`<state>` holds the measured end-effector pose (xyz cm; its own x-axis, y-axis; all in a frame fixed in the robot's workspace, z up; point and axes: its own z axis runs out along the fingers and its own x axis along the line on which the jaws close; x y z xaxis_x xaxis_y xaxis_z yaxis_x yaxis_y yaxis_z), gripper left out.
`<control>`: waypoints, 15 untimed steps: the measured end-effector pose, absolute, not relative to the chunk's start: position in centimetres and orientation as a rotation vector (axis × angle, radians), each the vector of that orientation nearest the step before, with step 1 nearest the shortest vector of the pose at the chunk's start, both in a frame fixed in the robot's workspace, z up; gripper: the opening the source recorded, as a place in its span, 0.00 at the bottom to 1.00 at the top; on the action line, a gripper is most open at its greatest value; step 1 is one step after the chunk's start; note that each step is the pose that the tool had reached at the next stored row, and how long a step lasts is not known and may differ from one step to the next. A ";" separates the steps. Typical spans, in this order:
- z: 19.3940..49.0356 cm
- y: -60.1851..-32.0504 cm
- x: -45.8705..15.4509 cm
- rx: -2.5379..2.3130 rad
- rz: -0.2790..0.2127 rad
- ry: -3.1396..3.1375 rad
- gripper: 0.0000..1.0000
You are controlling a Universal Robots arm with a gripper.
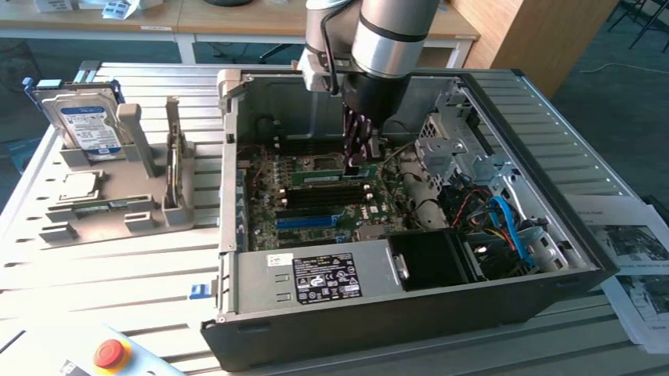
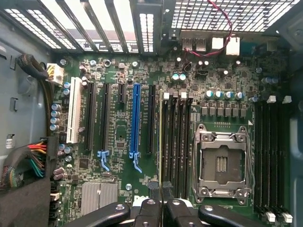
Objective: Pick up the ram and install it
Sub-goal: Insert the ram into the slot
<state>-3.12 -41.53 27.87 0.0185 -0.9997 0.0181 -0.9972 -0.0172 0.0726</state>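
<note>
Ram, long thin flat green circuit-board stick (image 1: 319,177): clamped on edge between the black fingers of the arm's gripper (image 1: 356,168), inside the open black tower case (image 1: 418,317). Stretches from the fingertips toward nine o'clock in the exterior view, low over the green motherboard (image 2: 120,156). Shows edge-on from the wrist as a thin pale line, parallel to the bank of four black memory slots (image 2: 177,142) and lined up along that bank's outer side, away from the bare silver processor socket (image 2: 222,163). Gripped near one end and set upright, most likely for presenting the contact edge squarely to a slot and leaving the long body free of the fingers. Cannot tell whether touching a slot or hovering just above. Pincer clenched narrowly on the stick, grasping nothing else.

Case laid on its side with the panel off, presumably for opening the board to a reach from above. Outside, at nine o'clock of the case, grey moulded parts stand (image 1: 136,215) on the slatted metal table (image 1: 105,266): blue-labelled silver hard drive (image 1: 86,125) upright at its ten o'clock corner, small square silver processor chip (image 1: 81,186) flat toward six o'clock of that, each in its own cradle, apparently for repeatable pickup. Red push button (image 1: 110,354) at seven o'clock, near the table's edge, likely for quick reach by a person.
</note>
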 end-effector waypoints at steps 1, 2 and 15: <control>27.7 -41.5 -3.1 2.195 -0.058 -2.156 0.12; 27.6 -41.5 -3.1 2.196 -0.057 -2.157 0.12; 26.0 -41.5 -3.1 2.198 -0.052 -2.159 0.12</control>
<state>-3.12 -41.53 25.99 0.0185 -0.9997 0.0182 -0.9976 -0.0172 0.0664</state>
